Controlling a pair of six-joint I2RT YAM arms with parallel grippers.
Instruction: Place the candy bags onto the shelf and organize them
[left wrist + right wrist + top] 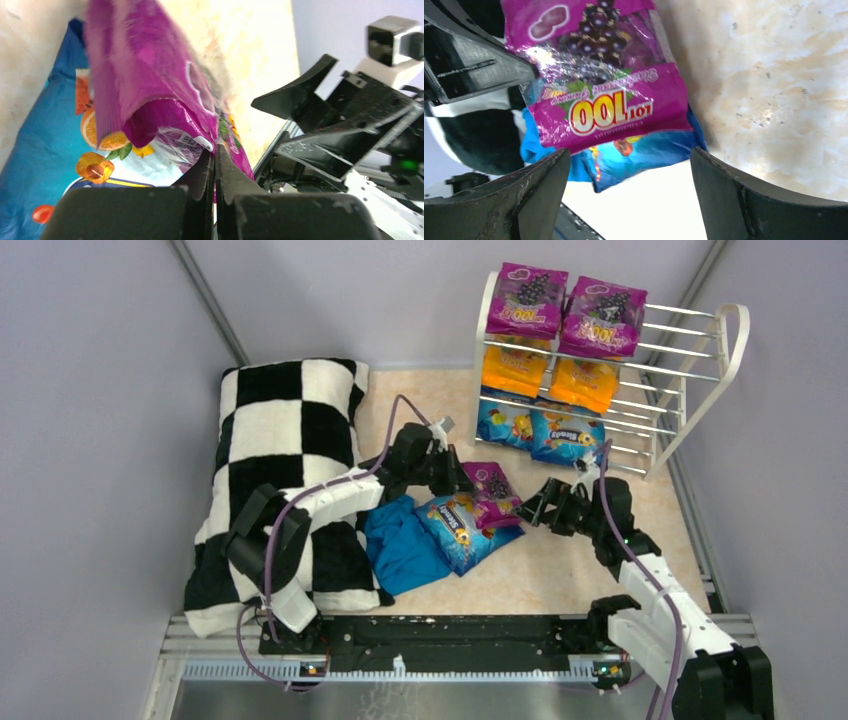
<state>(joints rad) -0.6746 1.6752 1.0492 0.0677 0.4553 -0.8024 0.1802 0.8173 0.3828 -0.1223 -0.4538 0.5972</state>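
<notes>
A purple grape candy bag (492,492) lies partly on a blue candy bag (458,532) at the table's middle. My left gripper (462,478) is shut on the purple bag's edge (165,95); the blue bag (45,150) shows beneath it. My right gripper (532,508) is open and empty just right of the purple bag (599,75), its jaws wide apart before the bag's end; the blue bag (649,152) lies under it. The white shelf (700,390) at the back right holds two purple bags (565,308) on top, two orange bags (550,375) in the middle and two blue bags (540,430) below.
A teal-blue cloth (400,545) lies left of the blue bag. A black-and-white checkered pillow (285,460) fills the left side under my left arm. Grey walls close in the back and sides. Bare table (560,570) shows in front of the shelf.
</notes>
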